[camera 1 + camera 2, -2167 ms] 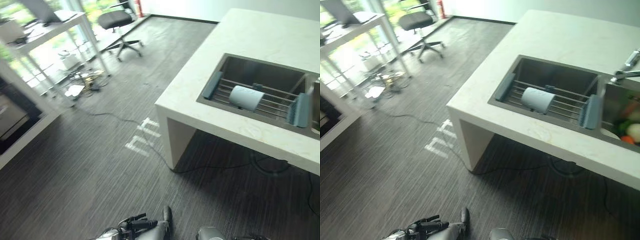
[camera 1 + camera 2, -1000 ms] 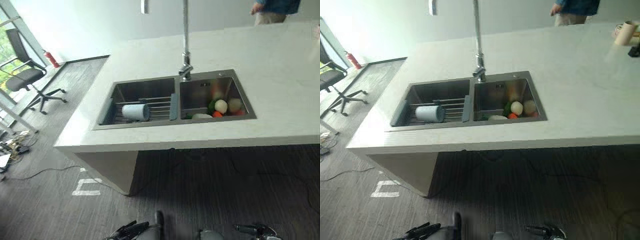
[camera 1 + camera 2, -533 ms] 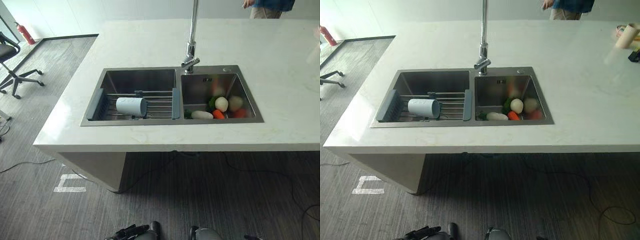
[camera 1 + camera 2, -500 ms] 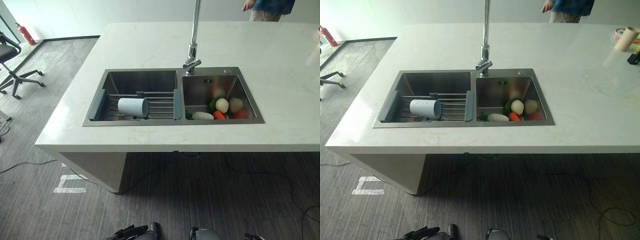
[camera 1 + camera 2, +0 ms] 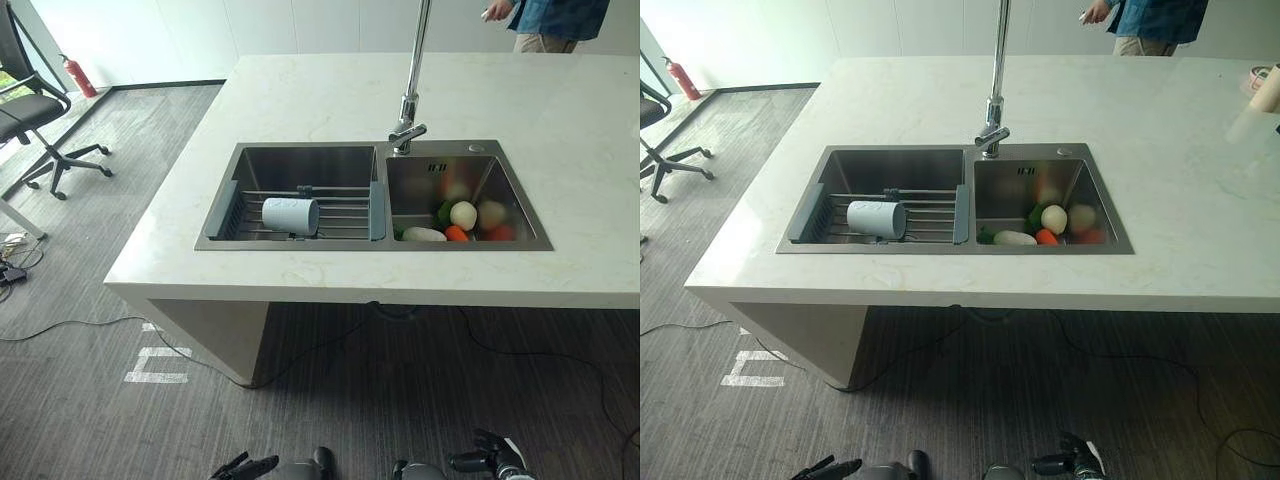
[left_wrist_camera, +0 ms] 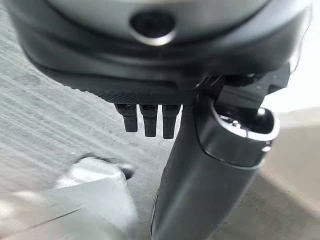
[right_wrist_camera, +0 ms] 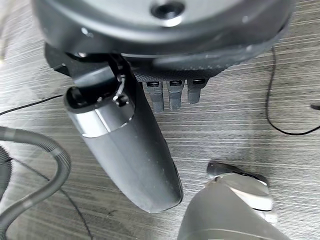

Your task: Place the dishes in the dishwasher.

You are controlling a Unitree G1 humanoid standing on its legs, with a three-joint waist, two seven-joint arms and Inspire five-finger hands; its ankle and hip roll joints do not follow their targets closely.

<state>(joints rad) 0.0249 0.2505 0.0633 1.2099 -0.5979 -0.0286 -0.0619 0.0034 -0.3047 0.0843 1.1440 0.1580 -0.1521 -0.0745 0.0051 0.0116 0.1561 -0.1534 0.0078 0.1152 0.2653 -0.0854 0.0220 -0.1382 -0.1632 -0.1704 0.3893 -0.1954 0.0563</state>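
Observation:
A pale blue cup [image 5: 290,215] lies on its side on the wire drying rack [image 5: 345,210] in the left basin of a steel double sink [image 5: 215,243], set into a white island counter [image 5: 300,95]. Both of my hands hang low above the floor, well short of the counter. My left hand [image 5: 245,466] has straight fingers and its thumb [image 6: 210,175] held out, with nothing in it. My right hand [image 5: 488,459] is likewise open and holds nothing, its thumb [image 7: 130,150] standing over the dark floor.
The right basin holds vegetables [image 5: 462,220] below a tall tap [image 5: 408,100]. A person [image 5: 548,20] stands behind the counter's far side. An office chair [image 5: 35,115] and a fire extinguisher [image 5: 79,76] are at the far left. A paper cup [image 5: 1267,88] sits at the counter's right edge.
The camera has swung from the floor and office area round to face the sink squarely, shifting the whole scene. The cup stays on the rack. My right hand shows a little more.

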